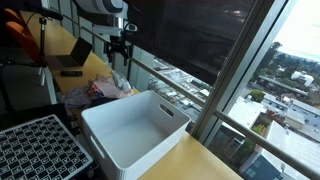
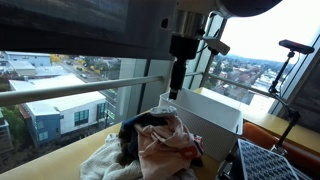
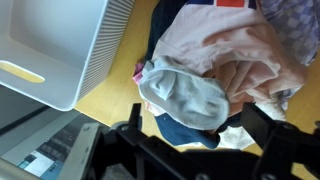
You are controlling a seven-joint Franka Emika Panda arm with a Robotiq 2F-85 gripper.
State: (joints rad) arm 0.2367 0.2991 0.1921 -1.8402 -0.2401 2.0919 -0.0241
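While clear of bin (image 1: 150, 135), tool (image 1: 121, 67) above clothes (image 1: 98, 91)

2 exterior views face the clothes pile (image 1: 100, 90) and white bin (image 1: 135, 125) from opposite ends of the table (image 1: 190, 160); the wrist view looks straight down on both, close

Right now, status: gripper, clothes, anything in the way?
Gripper open, empty, above clothes pile. Under it, pale sock on top. Beside pile, white bin, not blocking.

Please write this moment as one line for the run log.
gripper: open, holds nothing | place: above clothes pile | nearest: pale sock on pink cloth | white bin: beside pile
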